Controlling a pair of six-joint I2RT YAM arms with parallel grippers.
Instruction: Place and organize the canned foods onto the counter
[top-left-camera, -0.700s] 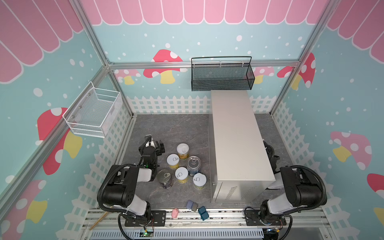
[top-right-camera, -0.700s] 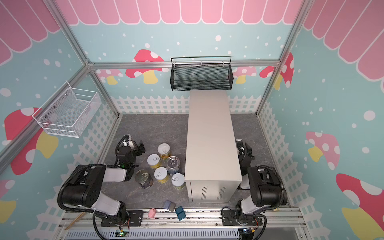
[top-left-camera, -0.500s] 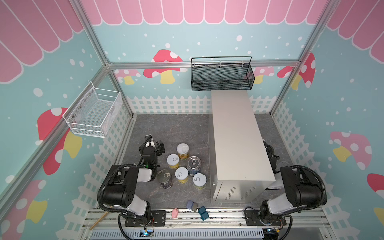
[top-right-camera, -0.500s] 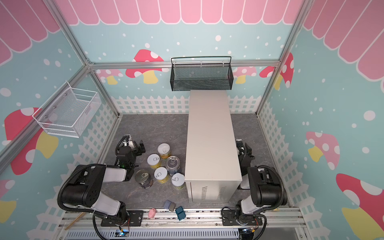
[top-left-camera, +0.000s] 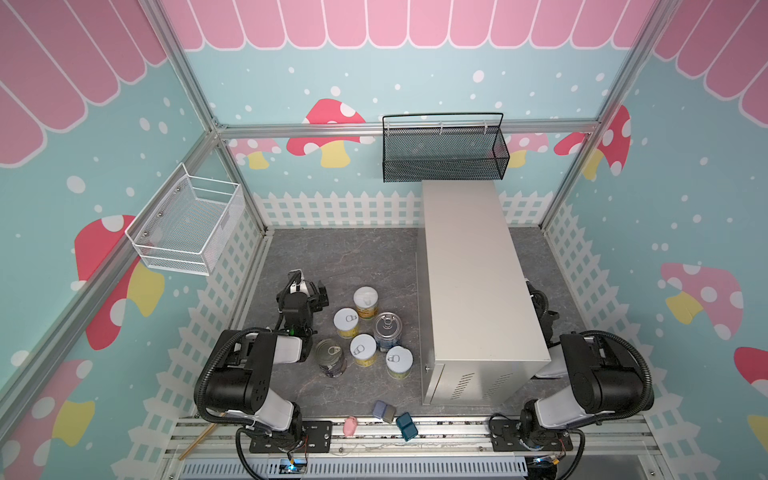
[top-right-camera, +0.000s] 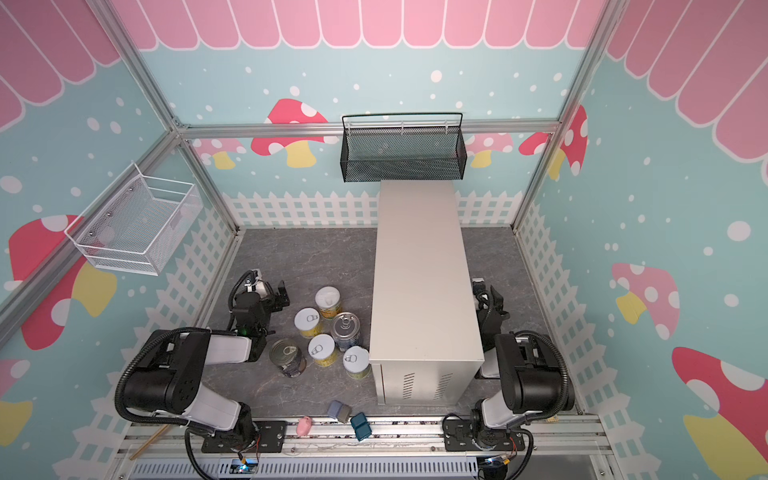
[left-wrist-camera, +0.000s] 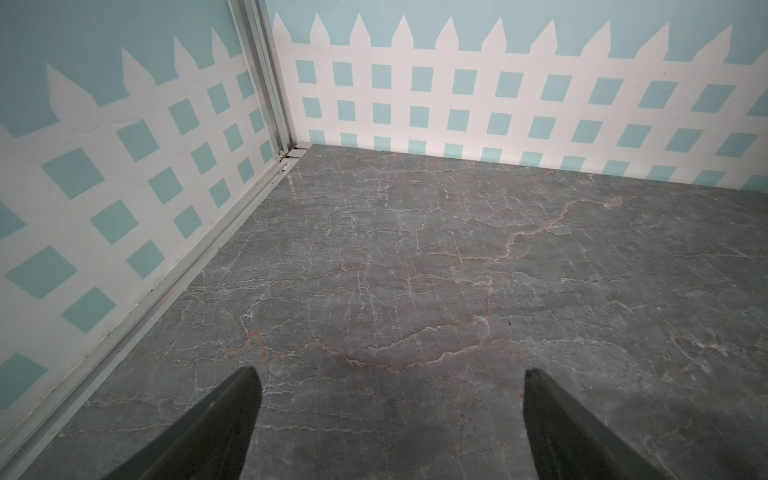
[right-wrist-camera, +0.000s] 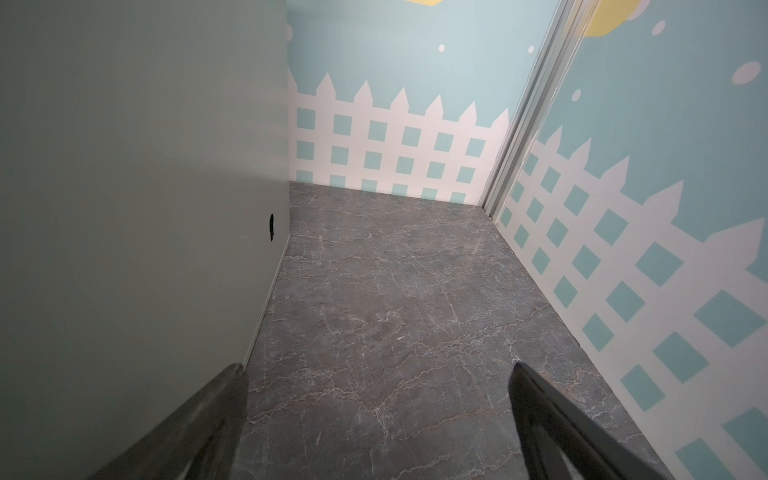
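Observation:
The canned foods stand upright in a tight cluster on the grey floor, left of the counter (top-left-camera: 469, 270). Two taller cans, one dark blue and one dark grey-brown, stand among several shorter yellow ones, such as this yellow can (top-left-camera: 365, 302). The counter's top is bare in both top views. My left gripper (top-left-camera: 306, 289) hovers low, left of the cluster, open and empty, facing the back left corner. The left wrist view shows only floor between its fingertips (left-wrist-camera: 390, 374). My right gripper (top-right-camera: 488, 295) is open and empty in the narrow gap between the counter's right side (right-wrist-camera: 137, 208) and the wall.
A black mesh basket (top-left-camera: 444, 149) hangs on the back wall above the counter's far end. A white wire basket (top-left-camera: 187, 226) hangs on the left wall. A pink block (top-left-camera: 350, 426), a blue-grey block (top-left-camera: 383, 410) and a teal block (top-left-camera: 406, 426) lie at the front edge.

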